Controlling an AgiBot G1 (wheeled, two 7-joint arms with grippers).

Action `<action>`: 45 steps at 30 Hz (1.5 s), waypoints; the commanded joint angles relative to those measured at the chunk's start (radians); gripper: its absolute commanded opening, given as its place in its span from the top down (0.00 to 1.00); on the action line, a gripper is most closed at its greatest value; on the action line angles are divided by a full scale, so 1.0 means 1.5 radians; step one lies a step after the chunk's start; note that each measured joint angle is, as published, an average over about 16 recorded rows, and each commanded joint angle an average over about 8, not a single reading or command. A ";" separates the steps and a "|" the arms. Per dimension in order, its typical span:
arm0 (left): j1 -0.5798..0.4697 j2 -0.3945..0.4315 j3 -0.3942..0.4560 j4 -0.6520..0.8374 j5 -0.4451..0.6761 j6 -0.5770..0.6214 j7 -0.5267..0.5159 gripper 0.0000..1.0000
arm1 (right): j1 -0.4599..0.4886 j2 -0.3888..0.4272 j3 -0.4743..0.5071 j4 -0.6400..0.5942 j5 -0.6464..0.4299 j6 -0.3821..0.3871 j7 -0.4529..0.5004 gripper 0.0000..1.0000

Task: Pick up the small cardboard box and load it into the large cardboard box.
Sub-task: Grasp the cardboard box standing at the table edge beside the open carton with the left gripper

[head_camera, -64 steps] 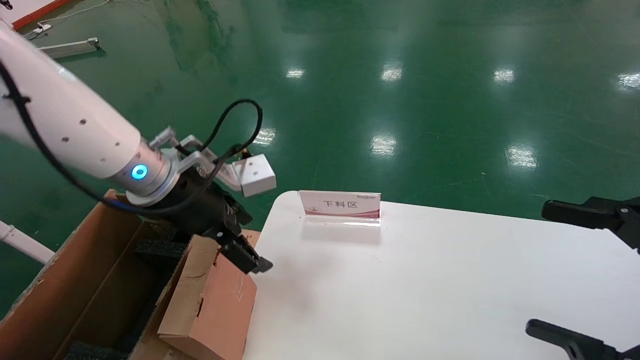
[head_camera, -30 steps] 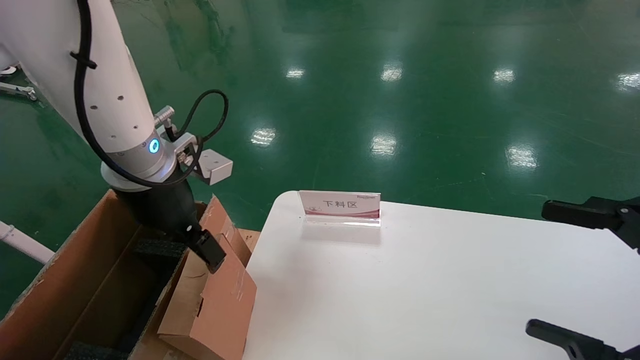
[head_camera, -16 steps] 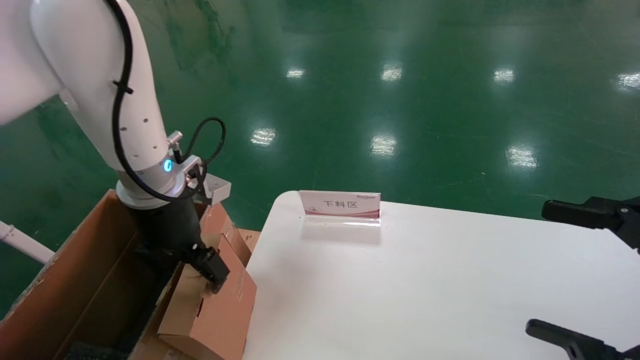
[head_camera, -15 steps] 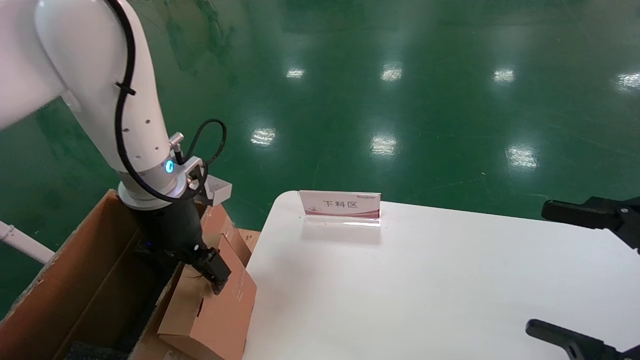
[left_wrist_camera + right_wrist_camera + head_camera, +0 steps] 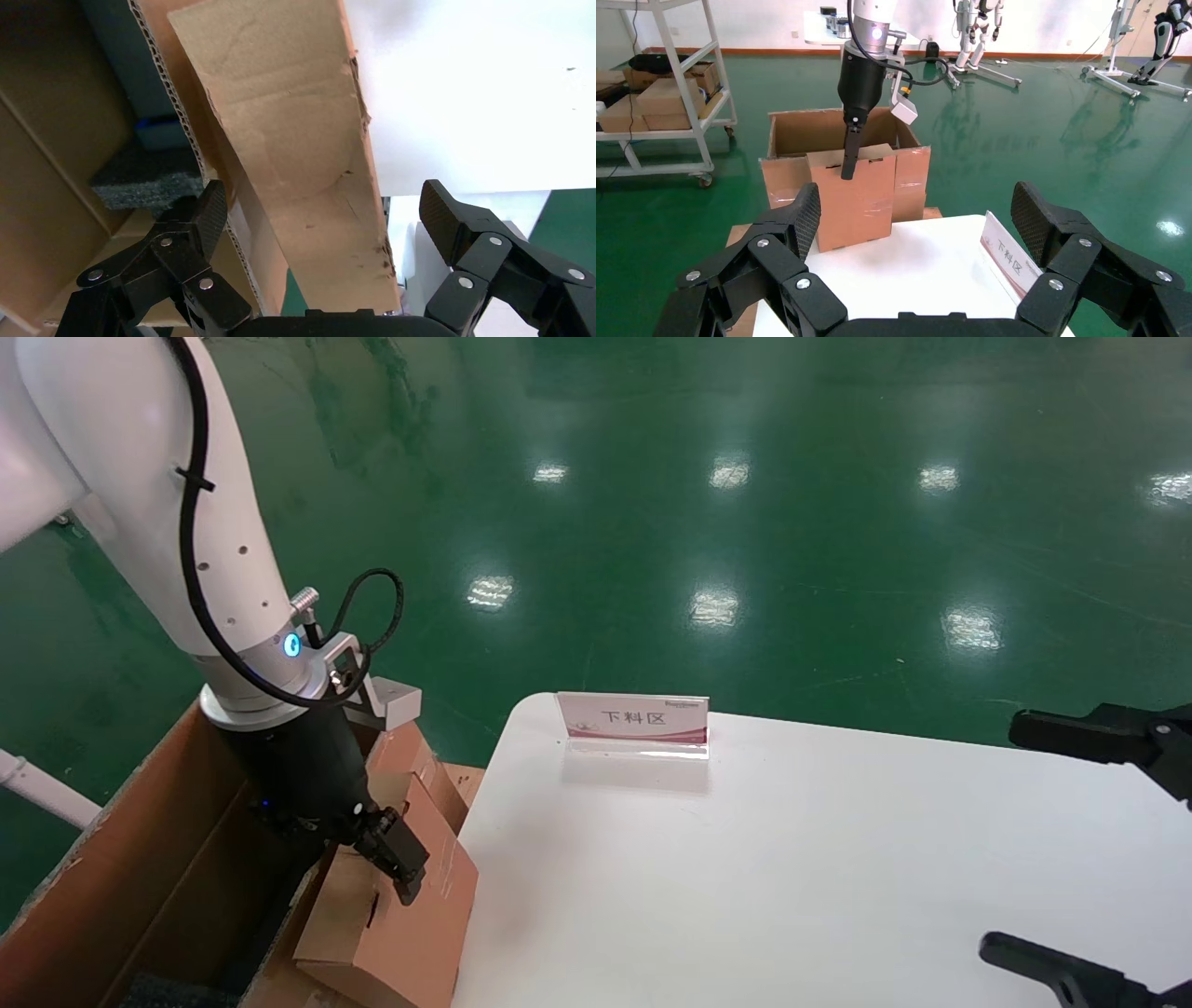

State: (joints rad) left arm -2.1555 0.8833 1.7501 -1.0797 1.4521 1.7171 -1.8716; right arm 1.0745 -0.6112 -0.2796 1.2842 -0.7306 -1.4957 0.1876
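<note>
At lower left of the head view, the left claw (image 5: 396, 870) straddles, wide open, the stiff, light small brown cardboard box (image 5: 396, 919); grip its flat side walls.

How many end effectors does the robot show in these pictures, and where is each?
2. The left end effector is open astride the small cardboard box's top, by the large cardboard box; the right end effector hangs open over the white table's right side.

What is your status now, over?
Left gripper open, jaws astride small cardboard box top edge. Box stands outside large cardboard box, against its wall, not loaded. Right gripper open, parked above table. No obstacle seen.
</note>
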 commanded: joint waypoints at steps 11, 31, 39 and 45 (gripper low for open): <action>-0.005 -0.005 0.001 0.005 -0.013 0.002 0.005 0.84 | 0.000 0.000 0.000 0.000 0.000 0.000 0.000 0.00; -0.005 -0.006 0.001 0.005 -0.015 0.002 0.006 1.00 | 0.000 0.000 0.000 0.000 0.000 0.000 0.000 1.00; -0.005 -0.006 0.001 0.005 -0.014 0.002 0.006 1.00 | 0.000 0.000 0.000 0.000 0.000 0.000 0.000 0.84; -0.005 -0.006 0.001 0.005 -0.014 0.002 0.006 1.00 | 0.000 0.000 0.000 0.000 0.000 0.000 0.000 0.09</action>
State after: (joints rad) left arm -2.1627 0.8749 1.7523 -1.0720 1.4308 1.7201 -1.8624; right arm 1.0743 -0.6111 -0.2795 1.2840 -0.7304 -1.4954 0.1876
